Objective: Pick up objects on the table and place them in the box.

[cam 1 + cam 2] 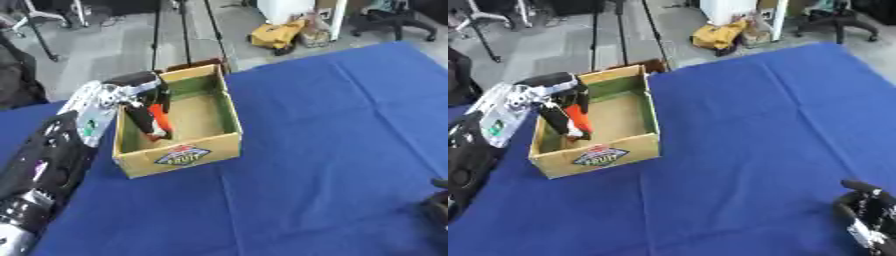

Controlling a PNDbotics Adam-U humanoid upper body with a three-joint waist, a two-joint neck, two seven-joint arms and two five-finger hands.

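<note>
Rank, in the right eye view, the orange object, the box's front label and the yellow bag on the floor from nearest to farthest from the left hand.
1. Orange object: in the left hand, inside the box.
2. Front label: on the box's near wall, below the hand.
3. Yellow bag: on the floor beyond the table.

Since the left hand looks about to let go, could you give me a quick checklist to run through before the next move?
1. Left hand is over the box, reaching down inside: ok.
2. Orange object is still in the left hand's fingers, below the box rim: ok.
3. Object already resting on the box floor: cannot tell.
4. Box stands upright on the blue tablecloth, open side up: ok.
5. Right hand is idle at the lower right corner, well away from the box: ok.
6. Further objects left on the table to pick: none in view, so cannot tell.
</note>
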